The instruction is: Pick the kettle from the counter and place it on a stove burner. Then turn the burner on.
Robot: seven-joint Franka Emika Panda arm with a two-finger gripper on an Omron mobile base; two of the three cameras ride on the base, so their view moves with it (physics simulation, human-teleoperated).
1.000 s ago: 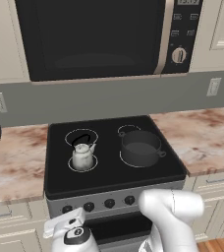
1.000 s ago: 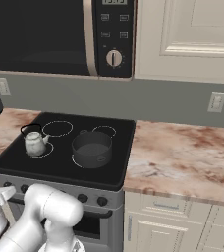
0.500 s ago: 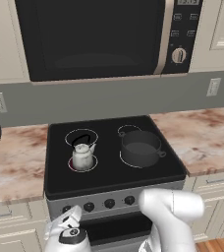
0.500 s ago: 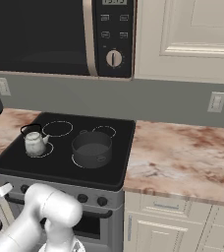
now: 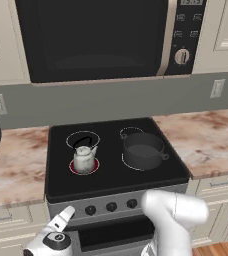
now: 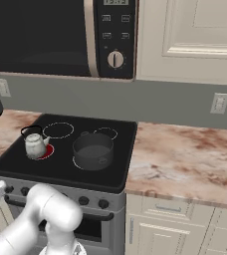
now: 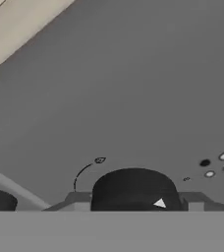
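The small squat silver-grey metal kettle (image 5: 84,159) already stands on the red-glowing stove burner (image 5: 73,166) left of the dark grey two-handled pot (image 5: 143,150), so little seems left, while the pincer (image 7: 133,206), jaws untellable, faces a black knob (image 7: 133,191).

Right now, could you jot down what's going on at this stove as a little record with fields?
kettle: small silver kettle standing upright on the front-left burner
stove burner: ring under the kettle glows red, so it looks switched on
pot: dark two-handled pot on the right side of the cooktop, apart from the kettle
counter: marbled stone counter on both sides of the stove
knob: black stove knob right in front of the hand camera
gripper: low at the stove's front panel by the left knobs; open or shut cannot be told
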